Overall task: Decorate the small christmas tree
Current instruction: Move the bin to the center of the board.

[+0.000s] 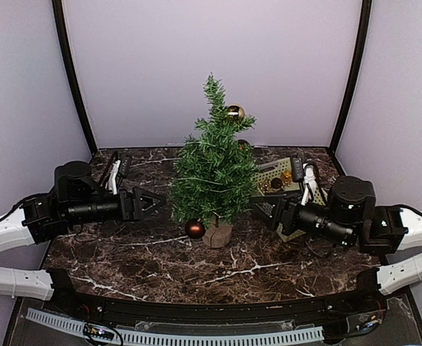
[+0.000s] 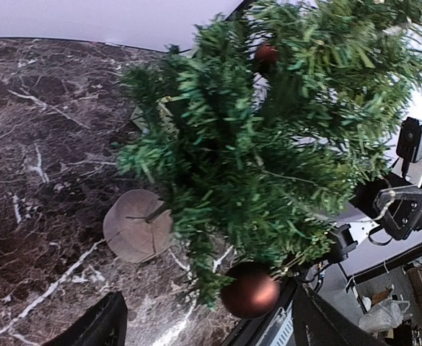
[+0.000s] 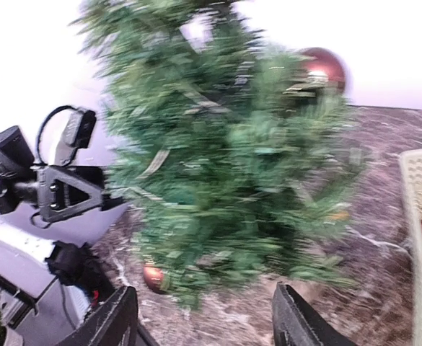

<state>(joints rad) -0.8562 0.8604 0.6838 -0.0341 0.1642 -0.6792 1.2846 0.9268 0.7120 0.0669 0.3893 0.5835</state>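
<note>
Tabletop [image 1: 124,252]: dark veined marble, carrying everything.
Small christmas tree [image 1: 211,173]: upright mid-tabletop on its pale stump base [image 1: 217,234], between my two hands.
Tray [image 1: 277,175]: pale, perforated, behind my right hand, baubles inside.
My left hand [image 1: 156,202]: fingers spread wide, empty, just left of the lower branches.
My right hand [image 1: 262,209]: fingers apart, seemingly empty though its own view is blurred, just right of the branches.
Brown bauble [image 1: 195,228]: hanging low at the front left, beside the stump.
Gold bauble [image 1: 234,112]: near the tip.

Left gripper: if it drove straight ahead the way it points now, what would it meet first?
The left gripper would likely meet the lower branches of the small christmas tree first; how near they are is unclear.
</note>
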